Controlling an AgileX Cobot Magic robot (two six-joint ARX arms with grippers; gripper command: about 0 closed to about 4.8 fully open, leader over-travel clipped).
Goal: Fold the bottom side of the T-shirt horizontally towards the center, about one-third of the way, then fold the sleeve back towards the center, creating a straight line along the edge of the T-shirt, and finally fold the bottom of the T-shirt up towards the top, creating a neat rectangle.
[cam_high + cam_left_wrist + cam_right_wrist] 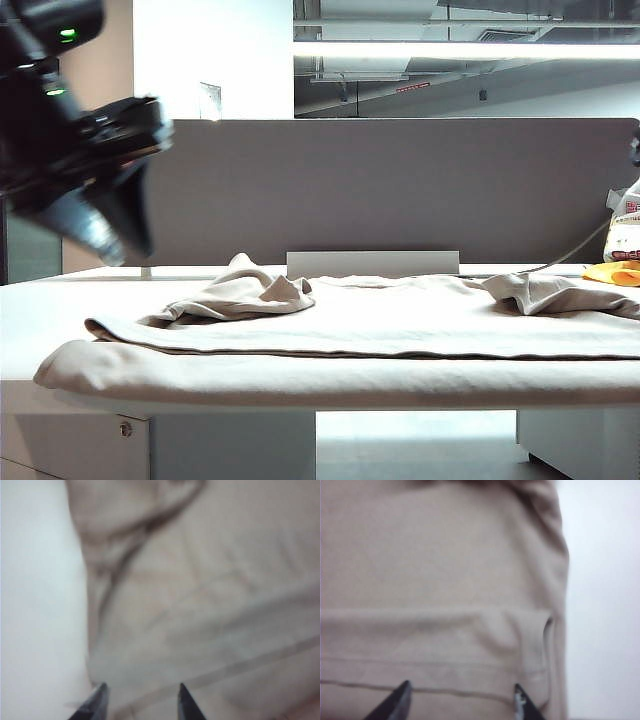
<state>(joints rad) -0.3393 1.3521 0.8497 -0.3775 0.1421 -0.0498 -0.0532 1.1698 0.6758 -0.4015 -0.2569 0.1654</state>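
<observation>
The beige T-shirt (380, 330) lies spread across the white table (40, 310), its front edge folded over into a long straight band, with a crumpled sleeve (250, 292) on the left and another (560, 292) on the right. My left gripper (100, 225) hangs blurred high above the table's left end. In the left wrist view the left gripper (142, 690) is open above the T-shirt (210, 580), holding nothing. In its own wrist view the right gripper (462, 686) stands open over the T-shirt (430, 555) near a folded corner, also holding nothing.
A grey partition (400, 190) closes off the back of the table. A yellow item (615, 272) and a white bag (628, 225) sit at the far right. A low white block (372, 263) stands behind the shirt. Bare table (35, 605) (605, 605) flanks the cloth.
</observation>
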